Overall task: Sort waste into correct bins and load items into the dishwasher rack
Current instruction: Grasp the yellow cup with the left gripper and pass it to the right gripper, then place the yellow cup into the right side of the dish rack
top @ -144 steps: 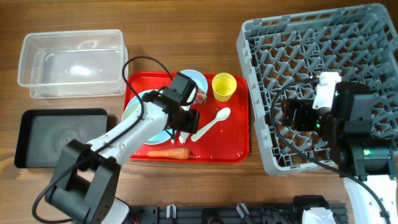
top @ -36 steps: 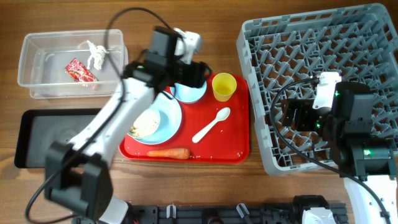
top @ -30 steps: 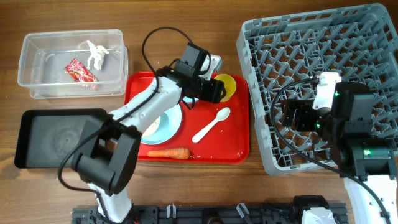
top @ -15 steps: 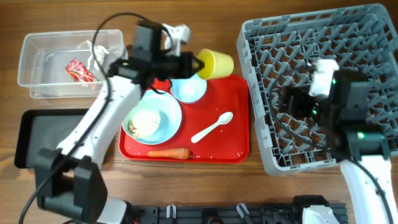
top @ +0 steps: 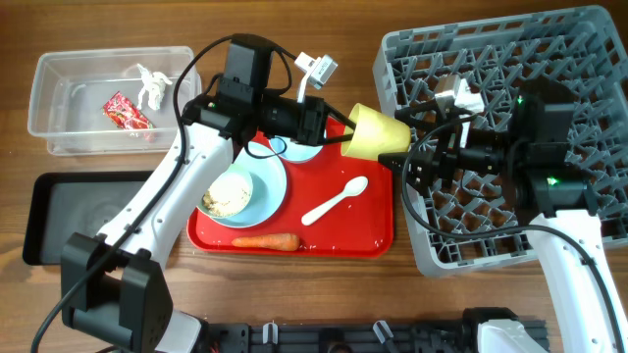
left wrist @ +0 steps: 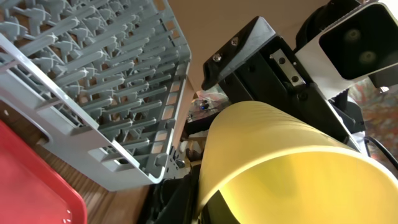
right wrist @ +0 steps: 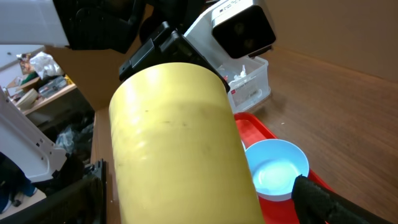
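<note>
Noted the yellow cup [top: 378,132] off the red tray [top: 368,230], tipped on its side in the air over the gap between the tray's right edge and the grey rack [top: 510,59]; found the left pincer [top: 339,126] clamped on the cup's tray-side end; found the right pincer [top: 407,162] extended past the rack's left wall, jaws apart, with one finger [right wrist: 314,198] low on either side of the cup in the right wrist view; could not tell whether those fingers touch the cup.

From the left wrist view, recorded the cup filling the lower right, the right arm's black housing just behind it and the rack at upper left.

Logged on the red tray: pale blue plate [top: 267,181] carrying rice-like scraps [top: 228,194]; small blue bowl [top: 299,149], partly under the left arm; white spoon [top: 336,199] lying aslant; carrot [top: 265,240] along the near edge.

Logged in the clear tub [top: 69,137]: red wrapper [top: 126,111] and white tissue [top: 152,86], near each other.

Noted the black tray [top: 69,221] on the desk [top: 294,39], just below the tub and left of the red tray.
</note>
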You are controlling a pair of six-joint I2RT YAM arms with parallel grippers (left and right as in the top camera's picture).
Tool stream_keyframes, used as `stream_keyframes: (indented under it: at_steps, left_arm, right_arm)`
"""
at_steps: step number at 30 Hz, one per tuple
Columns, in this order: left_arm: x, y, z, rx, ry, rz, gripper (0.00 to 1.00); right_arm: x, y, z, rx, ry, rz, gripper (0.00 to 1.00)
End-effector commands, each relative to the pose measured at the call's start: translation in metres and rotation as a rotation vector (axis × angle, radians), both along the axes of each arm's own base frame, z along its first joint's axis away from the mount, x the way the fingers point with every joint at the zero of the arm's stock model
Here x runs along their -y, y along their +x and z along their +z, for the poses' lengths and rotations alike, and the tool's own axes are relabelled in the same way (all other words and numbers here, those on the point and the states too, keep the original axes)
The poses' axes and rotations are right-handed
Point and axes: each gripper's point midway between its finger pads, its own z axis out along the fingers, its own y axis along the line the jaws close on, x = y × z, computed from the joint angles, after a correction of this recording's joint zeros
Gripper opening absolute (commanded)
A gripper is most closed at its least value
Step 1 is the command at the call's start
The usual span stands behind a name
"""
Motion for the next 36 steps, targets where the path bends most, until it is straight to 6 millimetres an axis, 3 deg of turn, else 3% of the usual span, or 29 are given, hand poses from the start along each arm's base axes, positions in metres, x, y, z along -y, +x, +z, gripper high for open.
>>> stream_keyframes:
  at_steps: [1,3,6,9,14,16,17,18,19,21,24,26,27,29,30,31,33,34,36]
  left_arm:
    - [0.001,-0.004,0.004,-0.023,-0.029,-0.030,0.04]
    - [0.001,-0.003,0.005,-0.022,-0.034,-0.030,0.04]
    - [0.002,-0.003,0.006,-0.022,-0.036,-0.029,0.04]
    - [0.002,-0.002,0.007,-0.018,-0.037,-0.029,0.04]
    - [0.002,-0.002,0.007,-0.018,-0.037,-0.029,0.04]
    - [0.002,-0.002,0.007,-0.018,-0.037,-0.028,0.04]
    - [0.002,-0.002,0.007,-0.017,-0.037,-0.029,0.09]
    - [0.002,-0.001,0.006,-0.015,-0.032,-0.023,0.30]
    - [0.001,0.004,0.001,-0.005,-0.006,0.005,0.42]
    - [0.000,0.014,-0.011,0.003,0.057,0.069,0.51]
    - [-0.027,0.041,-0.068,0.017,0.375,0.293,0.80]
    - [-0.067,0.049,-0.108,-0.008,0.657,0.444,0.97]
    - [-0.085,0.049,-0.119,-0.020,0.752,0.488,1.00]
    - [-0.113,0.048,-0.129,-0.033,0.878,0.550,1.00]
    - [-0.136,0.046,-0.133,-0.040,0.973,0.601,1.00]
    - [-0.150,0.045,-0.133,-0.036,1.025,0.632,1.00]
    - [-0.174,0.044,-0.130,-0.017,1.119,0.691,1.00]
    - [-0.181,0.044,-0.127,-0.005,1.143,0.711,1.00]
    - [-0.184,0.044,-0.121,0.011,1.142,0.728,1.00]
  right_arm:
    - [-0.004,-0.004,0.008,0.029,0.019,0.043,0.99]
    - [-0.005,-0.007,0.010,0.029,0.035,0.065,0.98]
    - [-0.006,-0.009,0.010,0.022,0.042,0.074,0.82]
    - [-0.006,-0.011,0.010,0.015,0.045,0.079,0.79]
    - [-0.006,-0.011,0.010,0.012,0.045,0.078,0.58]
    - [-0.006,-0.011,0.010,0.011,0.045,0.078,0.57]
    - [-0.006,-0.011,0.010,0.012,0.044,0.077,0.57]
    - [-0.006,-0.010,0.009,0.011,0.042,0.074,0.56]
    - [-0.004,-0.007,0.007,0.008,0.028,0.054,0.55]
    - [0.003,0.006,-0.006,-0.038,-0.031,-0.043,0.54]
    - [0.037,0.037,-0.044,-0.178,-0.201,-0.350,0.49]
    - [0.063,0.042,-0.055,-0.265,-0.263,-0.509,0.47]
    - [0.079,0.042,-0.056,-0.312,-0.282,-0.587,0.47]
    - [0.114,0.040,-0.050,-0.397,-0.317,-0.738,0.45]
    - [0.141,0.036,-0.041,-0.435,-0.349,-0.836,0.45]
    - [0.155,0.032,-0.036,-0.454,-0.364,-0.889,0.45]
    - [0.205,0.020,-0.026,-0.522,-0.398,-1.084,0.45]
    - [0.221,0.015,-0.023,-0.540,-0.410,-1.146,0.45]
    - [0.276,-0.004,-0.030,-0.650,-0.414,-1.394,0.42]
